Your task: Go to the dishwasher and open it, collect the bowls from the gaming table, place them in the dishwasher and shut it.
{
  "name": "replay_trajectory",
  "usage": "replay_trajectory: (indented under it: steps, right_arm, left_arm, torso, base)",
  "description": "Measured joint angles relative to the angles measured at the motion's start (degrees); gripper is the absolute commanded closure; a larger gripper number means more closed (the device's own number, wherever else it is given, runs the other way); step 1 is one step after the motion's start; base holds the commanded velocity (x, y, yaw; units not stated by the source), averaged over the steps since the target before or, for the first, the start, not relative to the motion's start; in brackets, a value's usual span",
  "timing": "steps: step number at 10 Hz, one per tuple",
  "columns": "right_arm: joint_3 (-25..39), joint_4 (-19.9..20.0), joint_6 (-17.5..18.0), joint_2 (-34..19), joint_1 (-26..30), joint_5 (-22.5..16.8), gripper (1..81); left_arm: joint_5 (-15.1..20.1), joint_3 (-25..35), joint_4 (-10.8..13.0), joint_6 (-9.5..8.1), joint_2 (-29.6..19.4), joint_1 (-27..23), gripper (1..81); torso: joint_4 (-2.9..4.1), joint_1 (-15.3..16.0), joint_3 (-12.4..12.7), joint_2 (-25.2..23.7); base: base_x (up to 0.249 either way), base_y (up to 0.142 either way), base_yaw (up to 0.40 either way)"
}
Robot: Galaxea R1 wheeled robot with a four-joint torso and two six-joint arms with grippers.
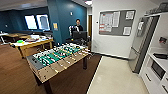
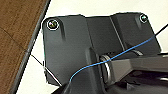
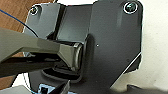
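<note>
In the head view a green foosball table (image 1: 58, 60) with rods stands close in front, at the left of centre on the brown wood floor (image 1: 15, 72). Behind it to the left sits another table (image 1: 31, 44) with a white top and yellow rim, and a lime green bowl (image 1: 20, 41) rests on its near end. A person (image 1: 78, 27) stands farther back by a dark monitor (image 1: 80, 35), against the teal wall (image 1: 65, 17). To the right lies pale floor (image 1: 115, 75), then a steel refrigerator (image 1: 141, 42) and white cabinets (image 1: 156, 72) with a dark appliance set in them; I cannot tell whether that is the dishwasher. Whether either gripper's jaws are open or closed cannot be told from the wrist views
</note>
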Motion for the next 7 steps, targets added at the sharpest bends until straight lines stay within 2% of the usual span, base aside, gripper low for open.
replay_trajectory:
  steps: [7]
  right_arm:
    - [0.0,0.0,0.0,0.1,0.0,0.0,1.0]
  left_arm:
    - [0.0,0.0,0.0,0.00,0.0,0.0,1.0]
  torso:
    - [0.00,0.0,0.0,0.0]
  base:
    - [0.000,0.000,0.346]
